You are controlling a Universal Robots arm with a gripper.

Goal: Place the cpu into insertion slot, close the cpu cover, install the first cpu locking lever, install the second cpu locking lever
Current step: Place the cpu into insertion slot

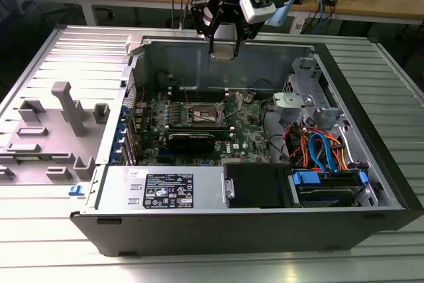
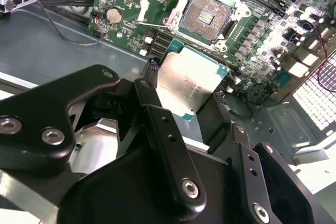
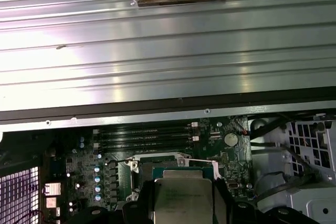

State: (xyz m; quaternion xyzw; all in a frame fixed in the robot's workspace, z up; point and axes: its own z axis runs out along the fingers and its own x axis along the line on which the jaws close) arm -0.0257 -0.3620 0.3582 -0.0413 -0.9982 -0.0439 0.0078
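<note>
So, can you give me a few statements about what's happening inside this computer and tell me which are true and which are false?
1. The tool grips the cpu between its fingers. True.
2. The cpu already sits in the insertion slot. False: the slot is empty with its contacts bare, and the cpu is held off the board.
3. The computer case lies on its side, open, with the circuit board showing. True.
4. The orange and blue cables lie at the exterior view's left. False: they are at the exterior view's right.
</note>
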